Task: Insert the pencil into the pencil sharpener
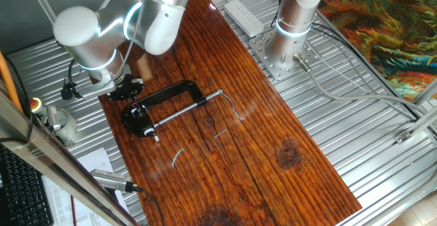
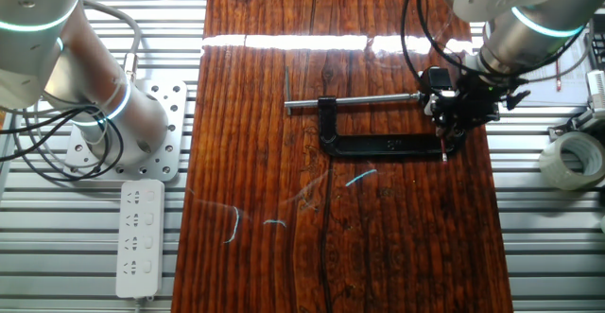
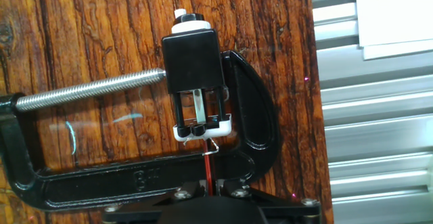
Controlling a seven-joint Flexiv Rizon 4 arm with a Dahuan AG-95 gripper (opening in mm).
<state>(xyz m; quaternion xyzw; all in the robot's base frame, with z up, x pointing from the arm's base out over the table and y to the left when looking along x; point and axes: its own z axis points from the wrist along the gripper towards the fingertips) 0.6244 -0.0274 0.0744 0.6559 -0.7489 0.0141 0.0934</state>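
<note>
In the hand view my gripper (image 3: pixel 209 194) is shut on the thin red pencil (image 3: pixel 208 170), which points straight ahead. Its tip is at the white near end of the pencil sharpener (image 3: pixel 192 61), a black box with white end caps. The sharpener is held in a black C-clamp (image 3: pixel 135 181), at the end of its silver screw rod (image 3: pixel 88 93). I cannot tell whether the tip is inside the hole. In the other fixed view my gripper (image 2: pixel 452 119) hangs over the clamp's right end (image 2: pixel 378 146). The pencil can just be made out there.
The clamp (image 1: pixel 174 89) lies on a dark wooden board (image 1: pixel 259 151) over a slatted metal table. A second robot's base (image 1: pixel 290 31) and a white power strip (image 1: pixel 244 17) stand at the board's far long side. A tape roll (image 2: pixel 572 157) sits just off the board.
</note>
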